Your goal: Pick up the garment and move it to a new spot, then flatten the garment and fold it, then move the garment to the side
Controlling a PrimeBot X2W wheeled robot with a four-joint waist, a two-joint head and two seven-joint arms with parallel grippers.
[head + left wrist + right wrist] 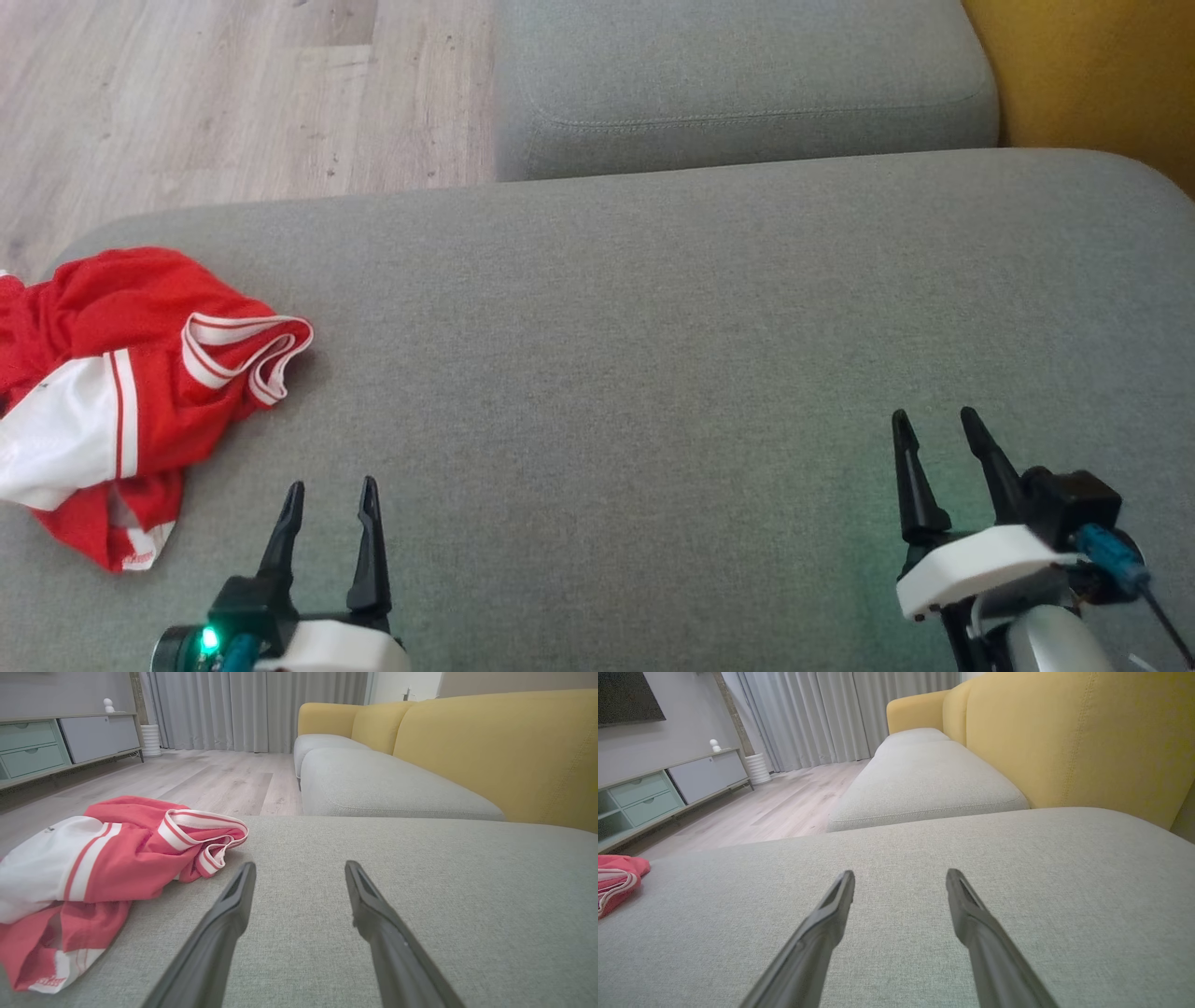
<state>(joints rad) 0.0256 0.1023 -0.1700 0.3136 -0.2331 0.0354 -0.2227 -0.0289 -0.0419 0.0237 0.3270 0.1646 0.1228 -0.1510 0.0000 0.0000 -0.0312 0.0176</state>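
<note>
- The job is right at its start. The first step, picking up the garment, is not yet done.
- The garment (140, 373) lies in a crumpled heap at the far left end of the grey sofa seat (653, 327). It is close to the edge, with the wooden floor (233, 93) beyond.
- The left fingers (372, 551) are spread wide and hold nothing. They sit low over the seat, near the garment and a little to its right, not touching it.
- The right fingers (913, 490) are wide and empty too. They are well apart from the garment, over bare seat on the right.
- Next, I think the left fingers must go over to the heap, come down on a raised fold and pinch it.
- The striped band (205, 833) that loops up toward them looks like an easy bit to grab.
- The middle of the seat is bare, so it would do for the new spot.
- The garment is thin, soft red cloth with a white panel and white bands with red stripes.
- It is bunched in many folds, so I cannot tell what kind of clothing it is. It will likely hang floppy when lifted.
- The seat is rough woven cloth, flat on top with round edges. It looks soft enough to dent.
- Behind the seats is a smooth yellow back (490, 751).
</note>
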